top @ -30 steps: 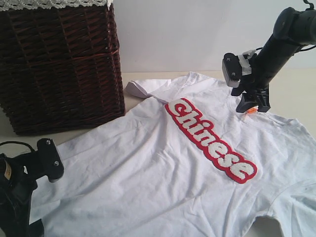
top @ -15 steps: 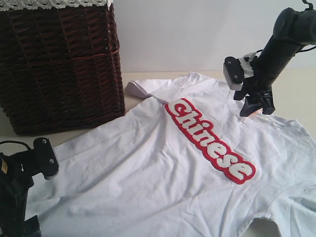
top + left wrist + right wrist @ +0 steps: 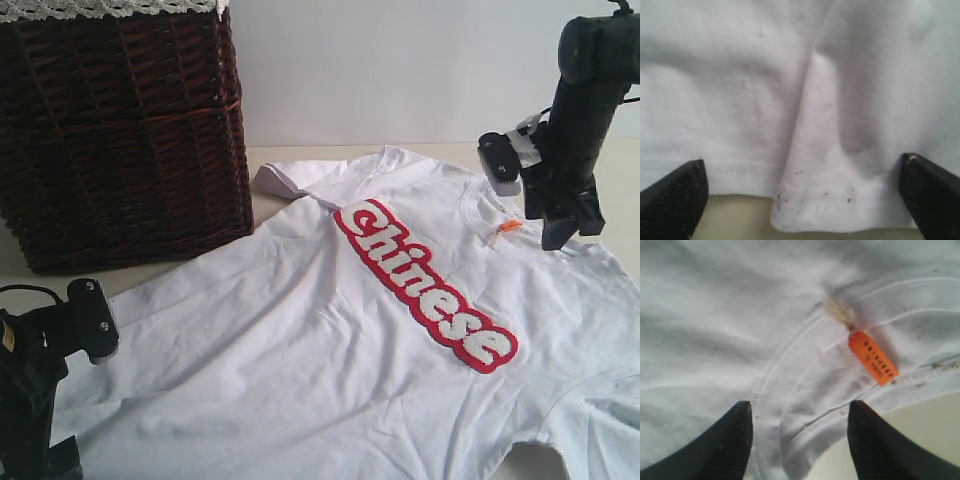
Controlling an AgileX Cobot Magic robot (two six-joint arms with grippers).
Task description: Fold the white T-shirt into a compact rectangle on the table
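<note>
The white T-shirt lies spread face up on the table, with the red-outlined lettering "Chinese" running across the chest. Its small orange tag shows at the collar. My right gripper hangs open just right of the collar. In the right wrist view its fingers straddle the collar rim, holding nothing, with the orange tag beyond them. My left gripper stands wide open over the shirt's hem, where a creased fold sticks out past the edge.
A tall dark brown wicker basket stands at the back left, close to one sleeve. The left arm sits at the lower left corner. Bare table shows beside the collar and below the hem.
My right gripper has moved right, off the collar tag, which now shows. The left arm shifted slightly left early on, then stayed still. Both grippers kept their opening.
</note>
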